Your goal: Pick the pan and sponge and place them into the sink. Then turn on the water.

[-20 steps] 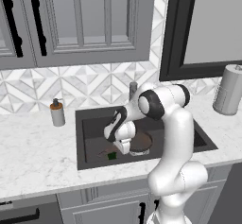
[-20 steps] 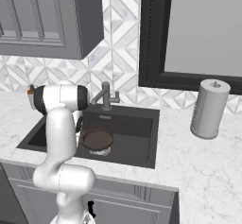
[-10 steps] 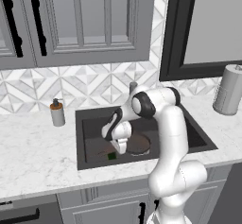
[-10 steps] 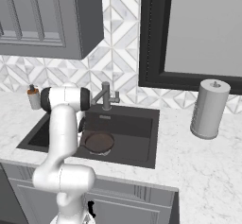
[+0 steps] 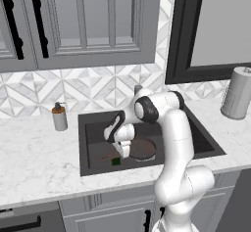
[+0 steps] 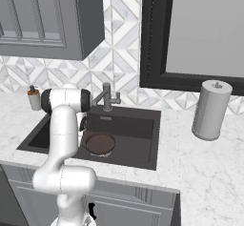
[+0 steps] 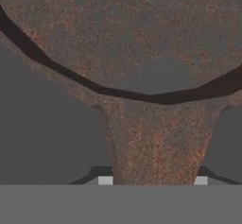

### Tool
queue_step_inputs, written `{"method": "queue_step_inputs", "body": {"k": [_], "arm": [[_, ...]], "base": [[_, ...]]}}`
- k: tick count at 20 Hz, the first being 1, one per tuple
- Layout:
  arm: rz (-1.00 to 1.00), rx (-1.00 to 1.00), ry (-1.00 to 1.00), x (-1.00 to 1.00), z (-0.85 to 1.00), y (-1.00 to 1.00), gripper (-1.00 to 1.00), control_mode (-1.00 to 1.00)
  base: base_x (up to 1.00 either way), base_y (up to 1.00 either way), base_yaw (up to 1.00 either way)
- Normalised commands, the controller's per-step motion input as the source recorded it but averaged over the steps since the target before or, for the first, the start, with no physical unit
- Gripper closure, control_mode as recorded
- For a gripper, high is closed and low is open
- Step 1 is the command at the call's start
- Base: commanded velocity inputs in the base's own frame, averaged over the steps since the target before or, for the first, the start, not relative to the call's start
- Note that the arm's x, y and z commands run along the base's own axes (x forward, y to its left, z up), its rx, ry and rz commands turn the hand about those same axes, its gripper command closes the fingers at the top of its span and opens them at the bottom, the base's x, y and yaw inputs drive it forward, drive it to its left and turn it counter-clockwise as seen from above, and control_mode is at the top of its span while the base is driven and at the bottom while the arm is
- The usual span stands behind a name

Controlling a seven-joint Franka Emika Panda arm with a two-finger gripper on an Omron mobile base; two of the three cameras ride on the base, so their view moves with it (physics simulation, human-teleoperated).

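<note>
The dark-brown pan lies low in the dark-grey sink, its slim handle pointing left toward my hand. My gripper reaches down into the basin, shut on that handle. In the hand view the rusty handle runs between the two fingertips, with the pan's round rim just beyond. The small green sponge rests on the sink floor right beside my fingers. The pan is also seen near the basin's middle. The grey faucet stands at the back rim, and no blue stream falls from it.
A soap dispenser stands on the marble counter left of the sink. A paper towel roll stands on the right counter. Cabinets hang above, and a dark-framed window sits to the right of the faucet.
My arm's elbow has swung left and lower over the sink, and the hand has stayed down in the basin with the pan. The sponge has stayed where it was.
</note>
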Motion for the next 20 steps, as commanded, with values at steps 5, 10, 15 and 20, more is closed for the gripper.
{"method": "queue_step_inputs", "body": {"k": [5,10,15,20], "arm": [[0.0,0.0,-0.05,-0.17,0.04,0.0,-1.0,-1.0],[0.0,0.0,-0.01,-0.25,0.63,0.0,-1.0,-1.0],[0.0,-0.01,-0.07,-0.5,0.93,0.0,-1.0,-1.0],[0.0,-0.01,-0.05,-0.61,1.0,0.0,-1.0,-1.0]], "base": [[0.0,0.0,0.0],[0.0,0.0,0.0],[0.0,0.0,0.0],[0.0,0.0,0.0]]}}
